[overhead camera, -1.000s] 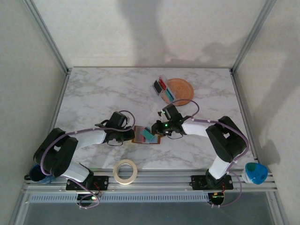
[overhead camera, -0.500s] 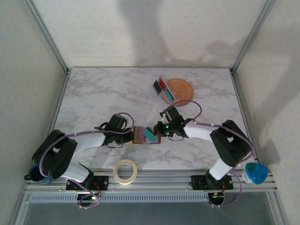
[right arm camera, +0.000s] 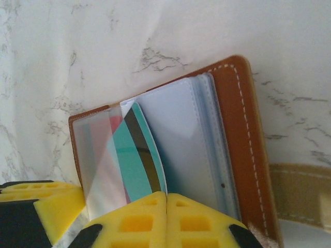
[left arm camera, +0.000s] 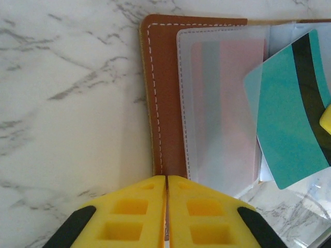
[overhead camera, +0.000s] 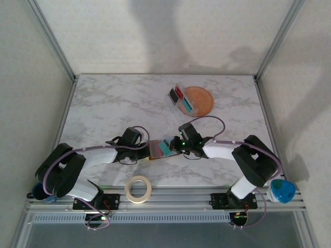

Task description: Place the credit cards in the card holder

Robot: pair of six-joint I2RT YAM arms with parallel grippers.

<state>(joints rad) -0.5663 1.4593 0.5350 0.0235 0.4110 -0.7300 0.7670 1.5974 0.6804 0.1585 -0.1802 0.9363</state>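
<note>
Both arms grip: the right gripper (right arm camera: 166, 199) pinches the teal plastic credit card (right arm camera: 135, 160), long axis aimed into the open brown leather card holder (right arm camera: 243, 129) ahead; the left gripper (left arm camera: 166, 182), pressed shut, seemingly clamps its edge.

On the white marble counter (overhead camera: 103, 108) you have a round orange plate (overhead camera: 202, 98) toward the far right, with a clear plastic case (overhead camera: 181, 105) lying tilted at the plate's left side, overlapping its rim. At the near edge, a roll of pale tape (overhead camera: 129, 189) lies flat, resting partly on the aluminium rail (overhead camera: 170, 199) between the two bases. Look to the near corners and you'll find a blue cup (overhead camera: 40, 192) at the left end of the rail and a blue-and-white object (overhead camera: 282, 191) at the right end.
</note>
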